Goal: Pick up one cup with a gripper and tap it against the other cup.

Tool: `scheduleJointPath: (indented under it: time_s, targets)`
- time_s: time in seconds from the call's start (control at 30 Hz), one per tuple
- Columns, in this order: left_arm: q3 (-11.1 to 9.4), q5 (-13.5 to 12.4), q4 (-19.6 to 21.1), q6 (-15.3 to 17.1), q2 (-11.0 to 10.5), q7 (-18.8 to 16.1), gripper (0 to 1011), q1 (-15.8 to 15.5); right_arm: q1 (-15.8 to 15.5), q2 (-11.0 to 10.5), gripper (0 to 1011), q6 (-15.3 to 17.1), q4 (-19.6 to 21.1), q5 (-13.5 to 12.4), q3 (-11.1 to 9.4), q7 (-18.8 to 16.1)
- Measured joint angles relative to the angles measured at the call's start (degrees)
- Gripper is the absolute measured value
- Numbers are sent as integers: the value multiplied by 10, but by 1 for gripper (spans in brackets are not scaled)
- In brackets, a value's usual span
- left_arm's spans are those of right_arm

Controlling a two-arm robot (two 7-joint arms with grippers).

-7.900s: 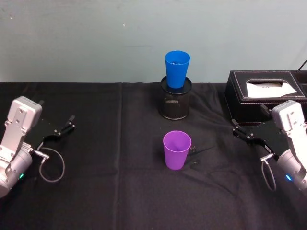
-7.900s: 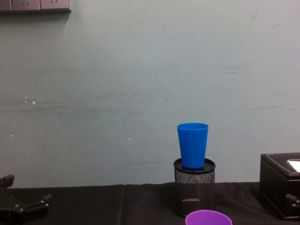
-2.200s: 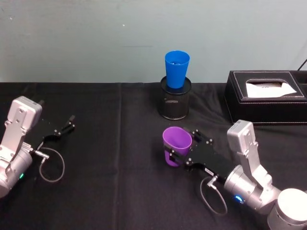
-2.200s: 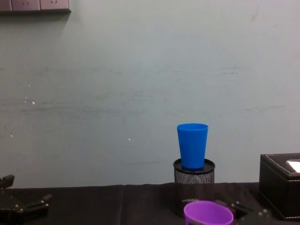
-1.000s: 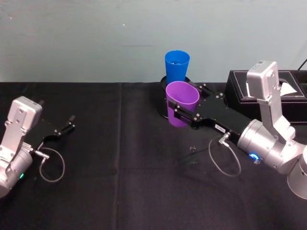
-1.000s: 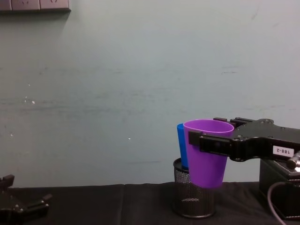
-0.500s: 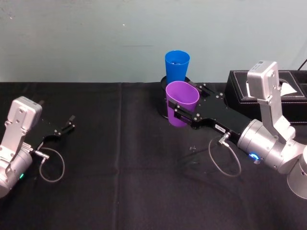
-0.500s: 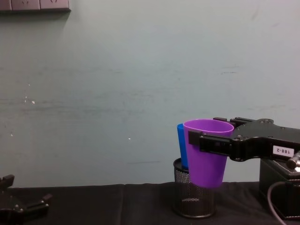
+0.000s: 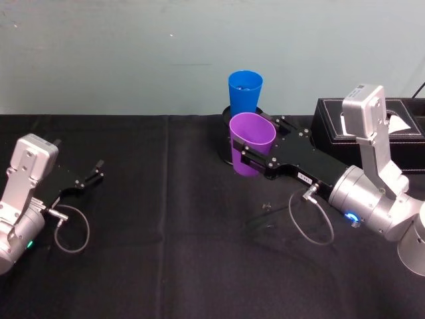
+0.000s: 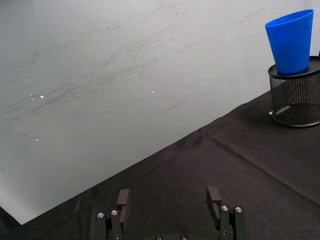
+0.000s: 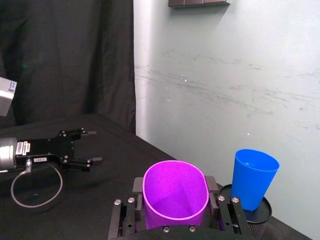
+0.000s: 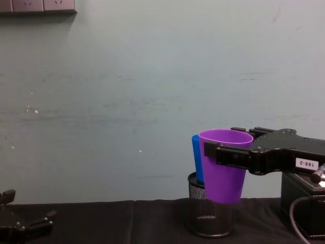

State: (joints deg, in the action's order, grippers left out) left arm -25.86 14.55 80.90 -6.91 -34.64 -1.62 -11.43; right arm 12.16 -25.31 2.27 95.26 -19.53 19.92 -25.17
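Note:
The purple cup (image 9: pixel 251 154) (image 12: pixel 223 170) (image 11: pixel 175 197) hangs upright above the table, with my right gripper (image 9: pixel 255 143) (image 12: pixel 226 152) (image 11: pixel 175 187), labelled 188-2, shut on its sides. The blue cup (image 9: pixel 244 93) (image 12: pixel 195 162) (image 11: pixel 254 175) (image 10: pixel 291 42) stands on top of an upturned black mesh pen holder (image 12: pixel 203 218) (image 10: pixel 295 95) just behind the purple one. The chest view shows the purple cup overlapping it. The right wrist view shows a narrow gap between them. My left gripper (image 9: pixel 98 170) (image 10: pixel 168 196) rests open and parked at the table's left.
A black tissue box (image 9: pixel 329 113) (image 12: pixel 304 203) stands at the back right, just behind my right arm. A teal wall rises behind the table. Black cloth covers the table (image 9: pixel 166 232).
Since the earliest frames my right gripper took the purple cup off the table and lifted it back to the blue cup. Over the last second nothing has moved.

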Motion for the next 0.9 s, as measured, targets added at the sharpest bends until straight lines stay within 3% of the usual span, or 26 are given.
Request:
scheduleJointPath:
  time_s: [0.9]
  targets:
    - [0, 0, 0, 0, 0, 0, 1000, 0, 0, 0, 734, 0, 0, 0, 0, 0]
